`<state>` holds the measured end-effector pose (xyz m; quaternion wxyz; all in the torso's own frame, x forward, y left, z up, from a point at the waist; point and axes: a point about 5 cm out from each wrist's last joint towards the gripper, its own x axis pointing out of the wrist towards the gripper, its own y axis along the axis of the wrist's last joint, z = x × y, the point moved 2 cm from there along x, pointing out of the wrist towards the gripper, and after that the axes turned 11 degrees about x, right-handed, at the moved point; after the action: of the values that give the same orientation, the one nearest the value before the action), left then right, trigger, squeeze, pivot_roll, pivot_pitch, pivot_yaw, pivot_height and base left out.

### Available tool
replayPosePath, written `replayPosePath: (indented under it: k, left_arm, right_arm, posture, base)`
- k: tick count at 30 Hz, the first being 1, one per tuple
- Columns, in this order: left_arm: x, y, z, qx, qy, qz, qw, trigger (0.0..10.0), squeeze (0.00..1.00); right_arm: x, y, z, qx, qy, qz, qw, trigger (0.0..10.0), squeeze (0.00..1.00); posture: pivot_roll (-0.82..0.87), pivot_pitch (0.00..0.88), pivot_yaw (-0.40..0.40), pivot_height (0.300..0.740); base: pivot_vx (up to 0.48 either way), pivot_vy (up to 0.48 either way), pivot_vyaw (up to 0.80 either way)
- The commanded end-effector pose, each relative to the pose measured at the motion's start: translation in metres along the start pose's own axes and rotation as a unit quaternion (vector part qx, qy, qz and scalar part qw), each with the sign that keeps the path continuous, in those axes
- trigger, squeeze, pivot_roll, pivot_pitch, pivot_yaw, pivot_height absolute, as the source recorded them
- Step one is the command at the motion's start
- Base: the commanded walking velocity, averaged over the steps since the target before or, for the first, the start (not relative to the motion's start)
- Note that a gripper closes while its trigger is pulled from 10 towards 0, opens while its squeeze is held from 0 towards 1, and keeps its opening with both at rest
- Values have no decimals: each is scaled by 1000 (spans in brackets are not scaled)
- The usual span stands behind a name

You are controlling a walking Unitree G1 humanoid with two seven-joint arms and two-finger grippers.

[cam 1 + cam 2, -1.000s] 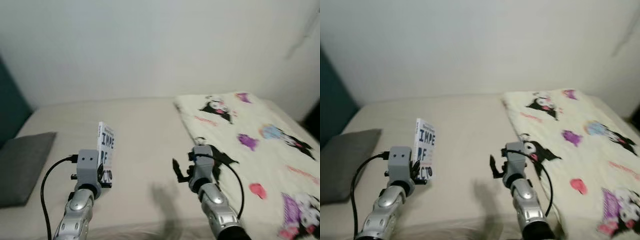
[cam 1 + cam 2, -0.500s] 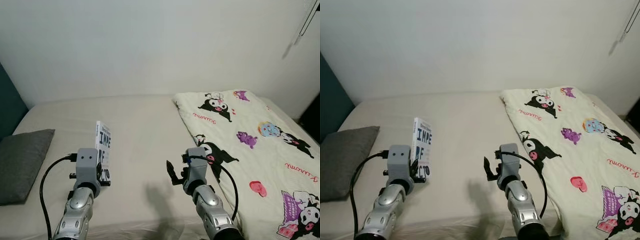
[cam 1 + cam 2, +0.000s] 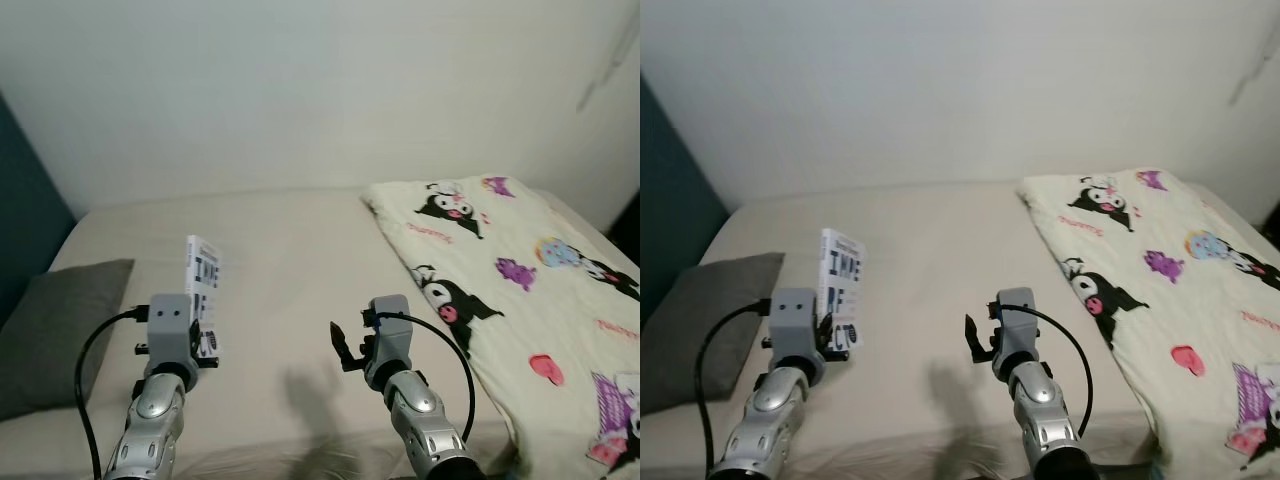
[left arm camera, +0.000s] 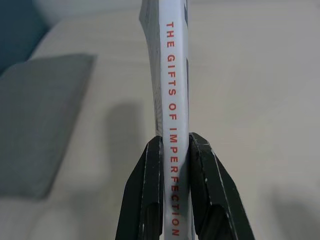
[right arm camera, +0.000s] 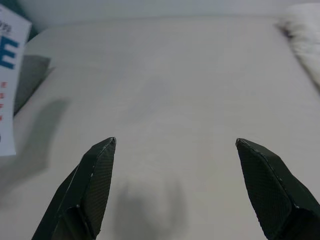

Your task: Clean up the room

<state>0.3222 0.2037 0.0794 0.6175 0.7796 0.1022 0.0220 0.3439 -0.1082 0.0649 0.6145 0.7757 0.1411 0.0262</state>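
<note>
Left gripper (image 4: 174, 172) clamped on the book (image 4: 172, 95) — fingers pinch its lower spine end, book held upright above the bed (image 3: 290, 270), spine toward the wrist camera, most of its height sticking up past the fingertips. Risk, as I judge it: grip is low and narrow on a tall thin book, so a quick swing or a step could let it pivot or slide out between the pads and flop onto the mattress; cover pages could also fan open. Right gripper (image 5: 175, 185) empty, fingers spread wide, hovering over bare sheet beside the left one, book's cover just visible off to its side. Around: grey pillow (image 3: 55, 330) lies on the outer side of the left gripper, near but apart; patterned blanket (image 3: 510, 270) spreads beyond the right gripper, well apart from the book. Nothing sits between the grippers and the bed surface — no shelf or table in view to put the book on, so where it goes can't be told.
</note>
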Motion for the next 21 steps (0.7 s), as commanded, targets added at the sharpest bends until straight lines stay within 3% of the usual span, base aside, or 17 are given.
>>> replayPosePath:
  k: [1, 6, 12, 21]
  left_arm:
    - [-3, 6, 0, -4, 5, 21, 1000, 10000, 0]
    - [-6, 3, 0, -27, 25, 13, 999, 10000, 0]
    - [-7, 0, 0, -24, 43, 0, 999, 10000, 0]
    - [5, -4, 5, -34, 43, -32, 998, 10000, 0]
  right_arm:
    - [-2, -2, 3, 4, -5, -1, 1000, 10000, 0]
    - [-2, -2, 3, 5, -6, -2, 1000, 10000, 0]
    - [-2, -2, 3, 6, -5, -2, 1000, 10000, 0]
    - [-3, -3, 3, 7, -5, -3, 1000, 10000, 0]
  posture:
    - [41, 131, 2, 740]
    - [43, 131, 3, 740]
    - [44, 133, 3, 740]
    - [44, 146, -3, 740]
  base:
    - [0, -472, 0]
    - [0, -94, 0]
    - [0, 0, 0]
    - [0, 0, 0]
